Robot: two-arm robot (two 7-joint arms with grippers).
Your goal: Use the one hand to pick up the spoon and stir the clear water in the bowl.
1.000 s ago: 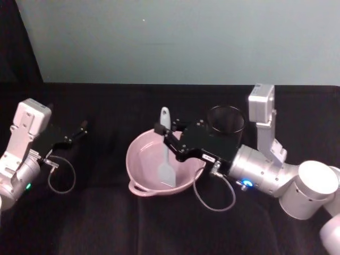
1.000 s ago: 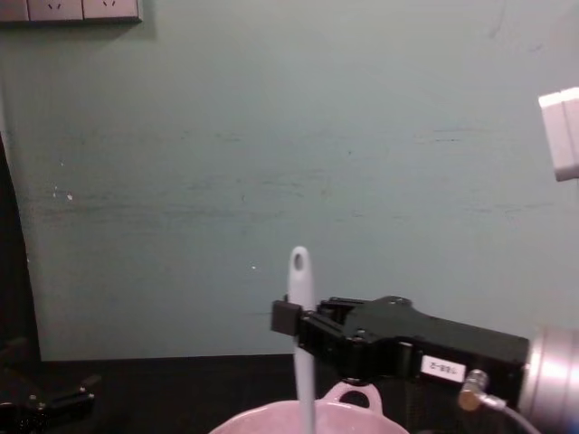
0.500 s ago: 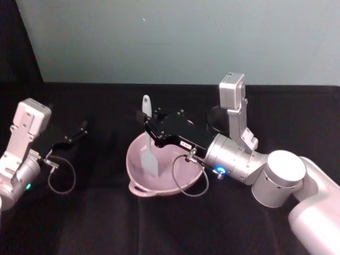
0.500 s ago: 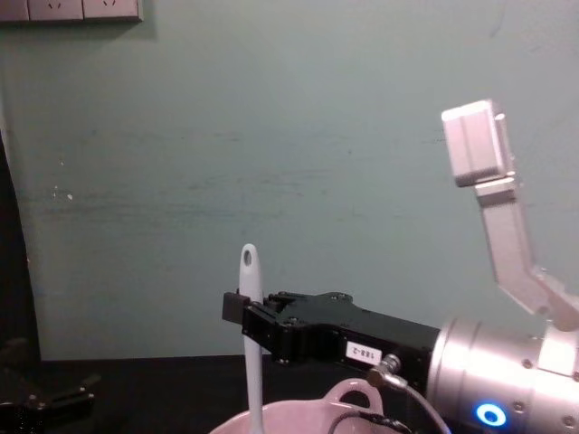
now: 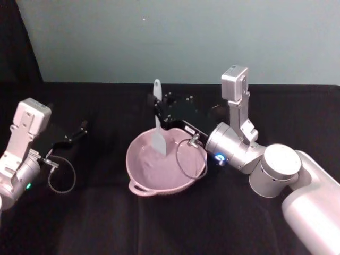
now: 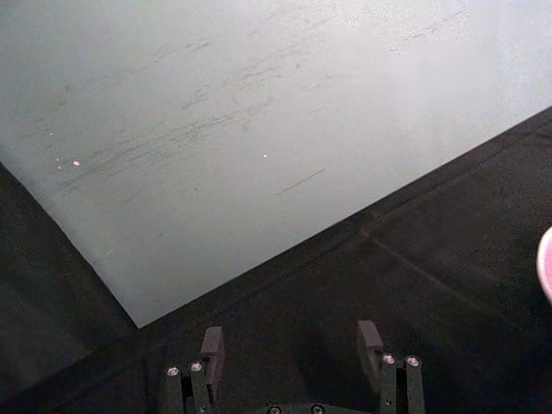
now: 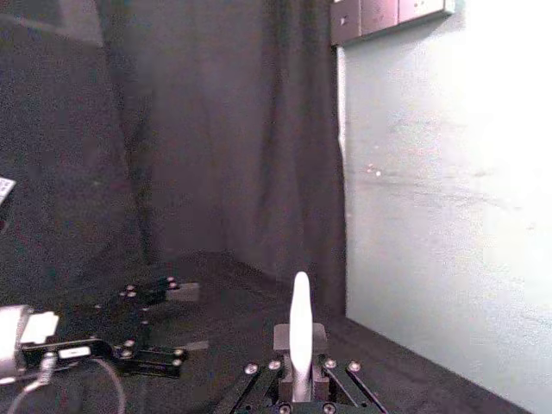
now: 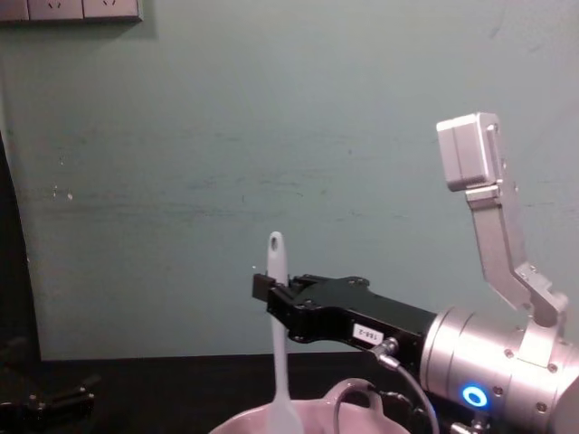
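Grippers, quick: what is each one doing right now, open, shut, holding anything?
Left gripper: jaws open, holding nothing, idle off to the side.
Right gripper: jaws shut on the spoon, blade down at the bowl.

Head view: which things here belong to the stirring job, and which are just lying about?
In the job:
right end effector, shut on the white spoon
pink bowl, with the spoon's blade hanging into it

Just about:
left end effector, open, parked at the left over the black tablecloth
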